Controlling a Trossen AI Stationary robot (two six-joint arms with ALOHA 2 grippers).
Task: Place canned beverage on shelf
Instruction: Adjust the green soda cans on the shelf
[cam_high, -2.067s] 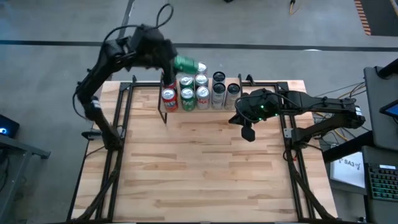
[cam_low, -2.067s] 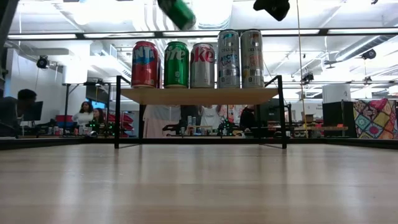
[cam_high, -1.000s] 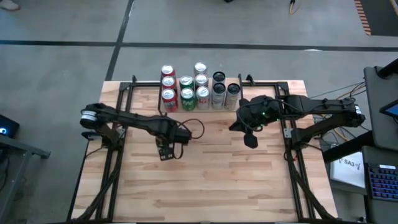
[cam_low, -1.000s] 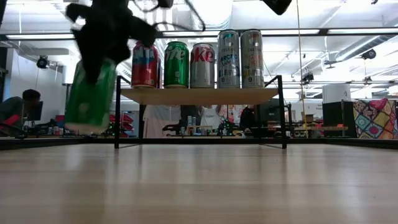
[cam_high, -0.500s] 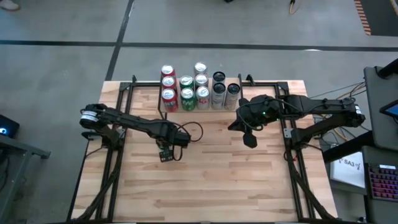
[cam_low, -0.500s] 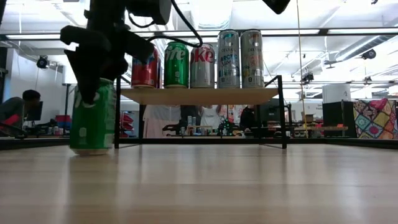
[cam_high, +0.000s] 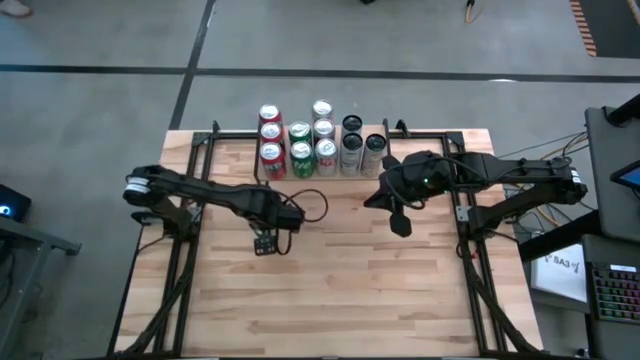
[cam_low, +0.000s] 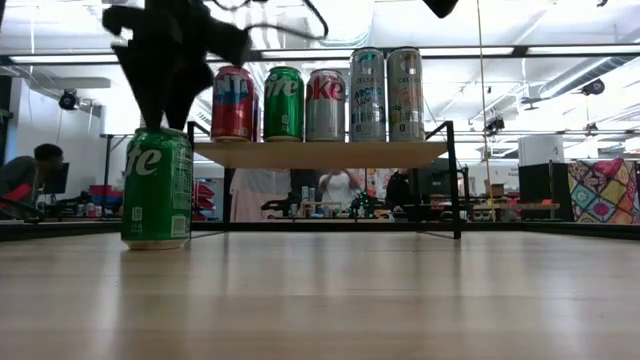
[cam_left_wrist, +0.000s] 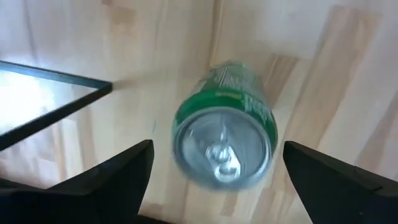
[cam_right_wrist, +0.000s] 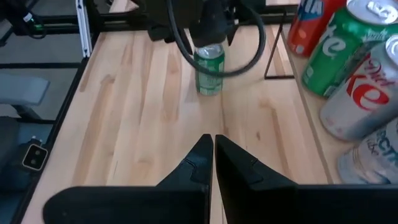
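My left hand (cam_left_wrist: 214, 163) hangs straight above the green can (cam_left_wrist: 224, 149), pointing down at the bench (cam_high: 330, 280), fingers (cam_left_wrist: 118, 177) spread wide to either side of the can's lid and touching nothing; in the low view the left hand (cam_low: 165, 85) sits just over the can's top, fingertips clear of it; my left arm reaches in from the bench's left edge toward the middle, lying low and nearly level across the wood, wrist bent down at the end; the green can (cam_low: 157, 188) stands upright on the bench, in front of the shelf's (cam_low: 320, 153) left front leg and a little to the left of it, not on the shelf; from above, the can is hidden under my left hand (cam_high: 265, 240), which sits in front of the shelf's left end; the shelf (cam_high: 392, 132) itself is at the far edge of the bench, carrying a row of upright cans (cam_low: 320, 95), red, green, silver and two taller pale ones; my right hand (cam_right_wrist: 213, 152) is pressed together, holding nothing, hovering high in front of the shelf's right end, tilted down toward the bench, with the green can (cam_right_wrist: 209, 68) well ahead of it.
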